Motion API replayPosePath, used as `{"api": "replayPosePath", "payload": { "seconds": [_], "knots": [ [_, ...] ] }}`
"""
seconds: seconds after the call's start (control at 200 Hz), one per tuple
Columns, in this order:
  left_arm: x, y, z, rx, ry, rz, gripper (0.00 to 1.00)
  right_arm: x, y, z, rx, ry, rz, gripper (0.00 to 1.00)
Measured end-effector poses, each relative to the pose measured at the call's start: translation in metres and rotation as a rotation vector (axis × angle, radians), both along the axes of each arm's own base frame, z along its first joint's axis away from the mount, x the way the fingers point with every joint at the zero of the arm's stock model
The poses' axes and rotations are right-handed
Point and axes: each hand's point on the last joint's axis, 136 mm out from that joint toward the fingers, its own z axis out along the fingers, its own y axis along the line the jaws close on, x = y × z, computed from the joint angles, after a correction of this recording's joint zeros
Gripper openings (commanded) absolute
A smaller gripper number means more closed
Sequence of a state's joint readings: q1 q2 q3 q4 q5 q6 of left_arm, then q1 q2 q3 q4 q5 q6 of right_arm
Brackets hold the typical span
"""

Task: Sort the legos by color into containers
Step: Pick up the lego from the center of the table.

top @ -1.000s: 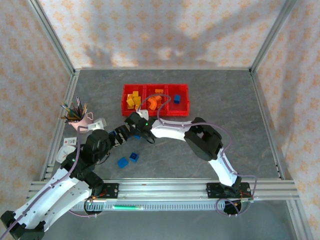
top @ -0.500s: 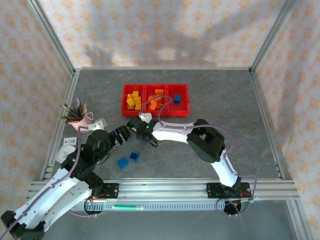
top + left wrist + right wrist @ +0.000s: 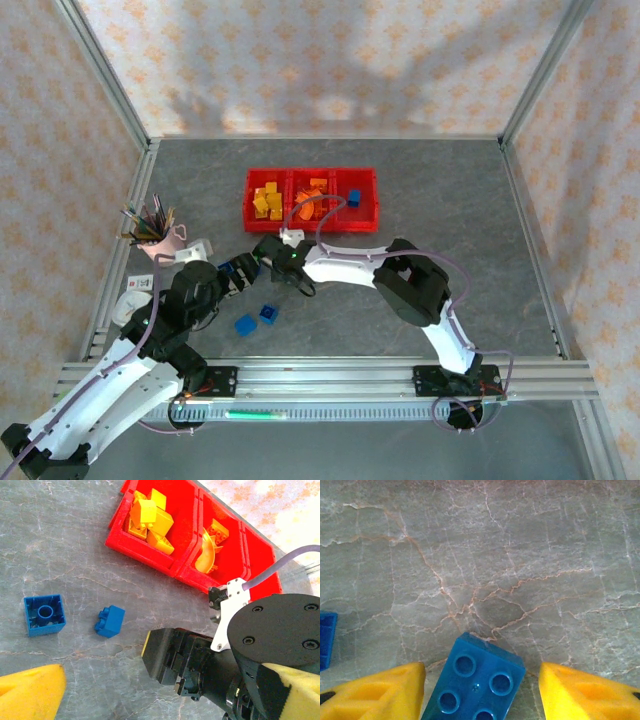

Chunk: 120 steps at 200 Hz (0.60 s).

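A blue lego [image 3: 475, 680] lies on the grey table between the yellow fingertips of my right gripper [image 3: 482, 667]. The jaws stand open astride it, with a gap on the right side. Another blue lego [image 3: 325, 640] shows at the left edge. My right gripper [image 3: 263, 252] is low over the table, in front of the red containers [image 3: 368, 200]. These containers hold yellow legos [image 3: 150, 520], orange legos [image 3: 210, 550] and one blue lego [image 3: 353, 197]. My left gripper [image 3: 165, 680] is wide open, with the right arm's black wrist [image 3: 200, 670] between its fingers. Two blue legos [image 3: 45, 614] [image 3: 110, 621] lie ahead of it.
Two blue legos [image 3: 245, 324] [image 3: 268, 314] lie on the table. A pink pencil cup [image 3: 152, 238] and white items [image 3: 195, 250] stand at the left edge. Metal frame rails [image 3: 130, 230] border the table.
My right gripper has shifted slightly toward the near right. The left arm has hardly moved.
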State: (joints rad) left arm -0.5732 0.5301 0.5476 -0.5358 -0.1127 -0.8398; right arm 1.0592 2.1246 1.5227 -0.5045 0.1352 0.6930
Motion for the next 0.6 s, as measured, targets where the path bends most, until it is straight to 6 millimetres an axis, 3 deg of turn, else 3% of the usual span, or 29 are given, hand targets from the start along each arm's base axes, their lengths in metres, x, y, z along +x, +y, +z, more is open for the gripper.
{"api": "replayPosePath", "payload": {
  "seconds": [0.445,0.601],
  "knots": [
    [0.000,0.000,0.000,0.000,0.001,0.000,0.99,-0.004,-0.015,-0.004,-0.060,-0.019,0.002,0.32],
    [0.000,-0.001,0.001,-0.005,-0.001,-0.005,0.99,-0.005,-0.015,-0.001,-0.058,-0.022,0.018,0.30]
  ]
}}
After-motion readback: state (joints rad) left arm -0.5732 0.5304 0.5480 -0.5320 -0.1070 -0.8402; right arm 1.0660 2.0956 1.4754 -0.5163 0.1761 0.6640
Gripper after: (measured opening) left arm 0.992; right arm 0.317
